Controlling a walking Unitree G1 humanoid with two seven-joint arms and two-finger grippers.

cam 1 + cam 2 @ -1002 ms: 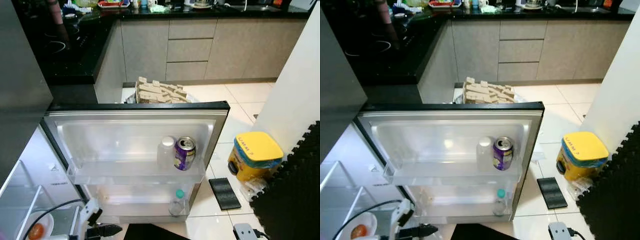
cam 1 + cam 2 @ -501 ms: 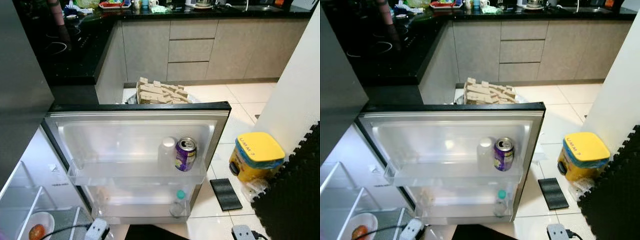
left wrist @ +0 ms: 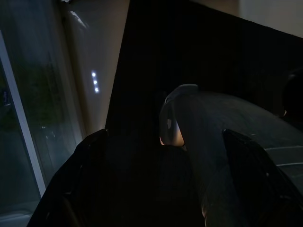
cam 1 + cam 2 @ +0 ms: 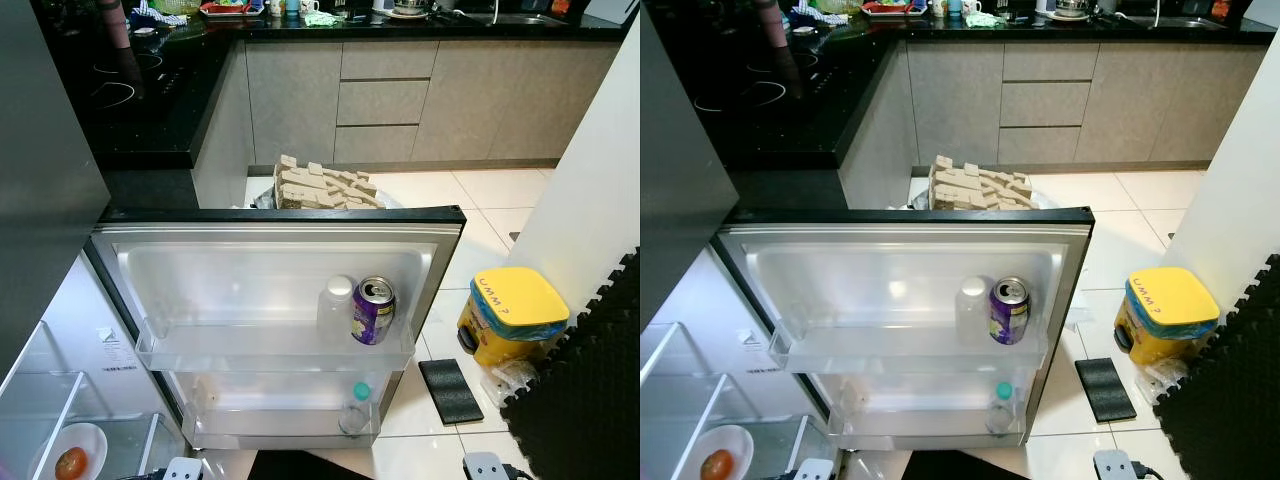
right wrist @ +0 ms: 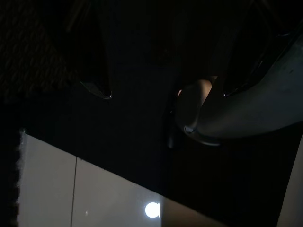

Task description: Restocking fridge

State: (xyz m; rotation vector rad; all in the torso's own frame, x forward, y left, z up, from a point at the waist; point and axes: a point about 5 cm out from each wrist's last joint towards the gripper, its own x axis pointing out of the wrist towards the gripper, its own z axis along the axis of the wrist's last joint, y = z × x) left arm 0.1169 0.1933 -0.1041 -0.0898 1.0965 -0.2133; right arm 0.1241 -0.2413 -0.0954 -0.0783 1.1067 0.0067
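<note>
The fingers of both grippers sit in deep shade in the wrist views, but I can tell that both pairs are open. Of the left arm [image 4: 183, 468], just a white tip with a cable pokes in at the bottom edge, cut off. The fridge door [image 4: 280, 250] stands open. Its upper shelf [image 4: 270, 355] holds a purple can [image 4: 372, 311] just beside a cloudy white bottle [image 4: 335, 305], both toward the shelf's right end. The lower shelf [image 4: 275, 428] holds a clear bottle with a green cap [image 4: 354, 407], partly hidden behind the rail. Inside the fridge, at the lower left corner, a white bowl [image 4: 70, 450] holds a tomato [image 4: 71, 462]. A yellow-lidded bin [image 4: 510, 312] stands on the floor.
</note>
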